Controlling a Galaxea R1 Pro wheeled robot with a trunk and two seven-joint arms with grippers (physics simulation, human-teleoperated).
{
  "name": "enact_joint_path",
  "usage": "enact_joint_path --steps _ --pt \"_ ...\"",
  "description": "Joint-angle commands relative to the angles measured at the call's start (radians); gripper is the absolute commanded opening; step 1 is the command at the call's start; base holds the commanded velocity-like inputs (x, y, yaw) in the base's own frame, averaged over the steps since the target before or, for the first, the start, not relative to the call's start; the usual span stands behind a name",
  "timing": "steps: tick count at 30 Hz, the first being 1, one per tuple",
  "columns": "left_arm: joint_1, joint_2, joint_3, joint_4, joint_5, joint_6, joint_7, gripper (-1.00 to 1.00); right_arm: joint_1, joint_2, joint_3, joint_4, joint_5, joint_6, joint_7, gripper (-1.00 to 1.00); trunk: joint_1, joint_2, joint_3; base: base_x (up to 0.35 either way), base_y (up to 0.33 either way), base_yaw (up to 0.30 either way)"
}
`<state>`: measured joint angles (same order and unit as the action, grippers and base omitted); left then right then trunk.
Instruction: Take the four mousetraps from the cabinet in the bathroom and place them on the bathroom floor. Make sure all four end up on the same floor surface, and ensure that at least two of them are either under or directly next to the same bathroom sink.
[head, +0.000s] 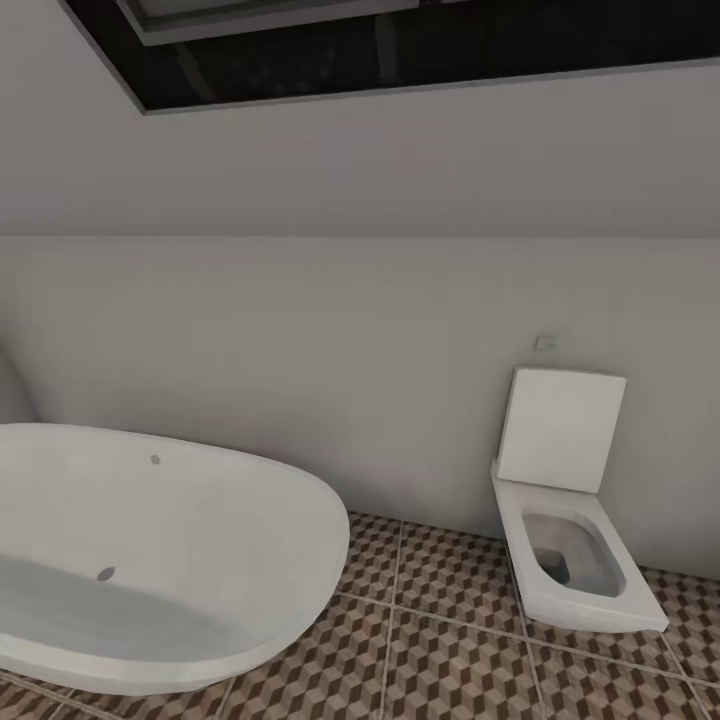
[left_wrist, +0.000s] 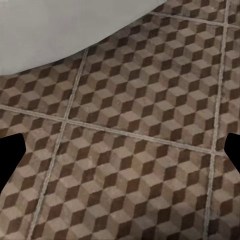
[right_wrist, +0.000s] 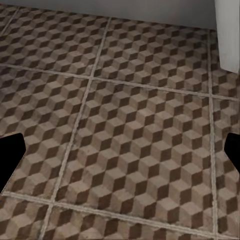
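Note:
The bathroom floor (head: 450, 640) of brown, beige and white cube-pattern tiles lies ahead of me. My left gripper (left_wrist: 120, 155) hangs open above the bathroom floor (left_wrist: 140, 100), its dark fingertips (left_wrist: 11, 155) far apart with nothing between them. Over another bare stretch of the bathroom floor (right_wrist: 140, 125), my right gripper (right_wrist: 120, 155) is open too, and its fingertips (right_wrist: 11, 155) hold nothing. The mousetraps, the cabinet and the bathroom sink are out of view.
A white oval bathtub (head: 150, 560) stands at the left, its rim (left_wrist: 50, 30) close to the left gripper. A white wall-hung toilet (head: 570, 560) with raised lid is at the right, against a pale wall (head: 360, 350). Tiled floor runs between them.

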<state>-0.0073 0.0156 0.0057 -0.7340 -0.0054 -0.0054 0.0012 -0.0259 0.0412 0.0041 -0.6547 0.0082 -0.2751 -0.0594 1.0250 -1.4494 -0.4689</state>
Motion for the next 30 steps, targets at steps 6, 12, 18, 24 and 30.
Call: enact_joint_path --steps 6,12,18,24,30 --pt "0.0 0.0 0.0 -0.033 -0.001 -0.01 0.0 1.0 -0.001 0.0 0.0 -0.12 0.002 0.081 -0.01 1.0 0.0 -0.001 -0.001 0.0 0.0 0.0" --pt "0.0 0.0 0.0 -0.075 -0.001 -0.015 0.0 1.0 -0.002 0.0 0.001 -0.214 0.002 0.153 -0.01 1.0 0.0 -0.001 -0.001 0.0 0.0 0.0" --pt "0.0 0.001 0.0 -0.07 0.0 -0.018 0.0 1.0 -0.002 -0.015 0.002 -0.236 0.002 0.167 -0.006 1.0 0.0 -0.001 -0.001 0.0 0.0 0.0" --pt "0.0 0.003 0.001 -0.033 0.0 -0.045 0.001 1.0 -0.002 -0.047 0.006 -0.238 -0.001 0.165 -0.001 1.0 0.0 -0.001 -0.001 0.0 0.0 0.0" --pt "0.0 0.004 0.002 -0.031 0.0 -0.05 0.003 1.0 -0.002 -0.052 0.007 -0.236 -0.002 0.165 -0.001 1.0 0.0 -0.001 -0.001 0.0 0.0 0.0"
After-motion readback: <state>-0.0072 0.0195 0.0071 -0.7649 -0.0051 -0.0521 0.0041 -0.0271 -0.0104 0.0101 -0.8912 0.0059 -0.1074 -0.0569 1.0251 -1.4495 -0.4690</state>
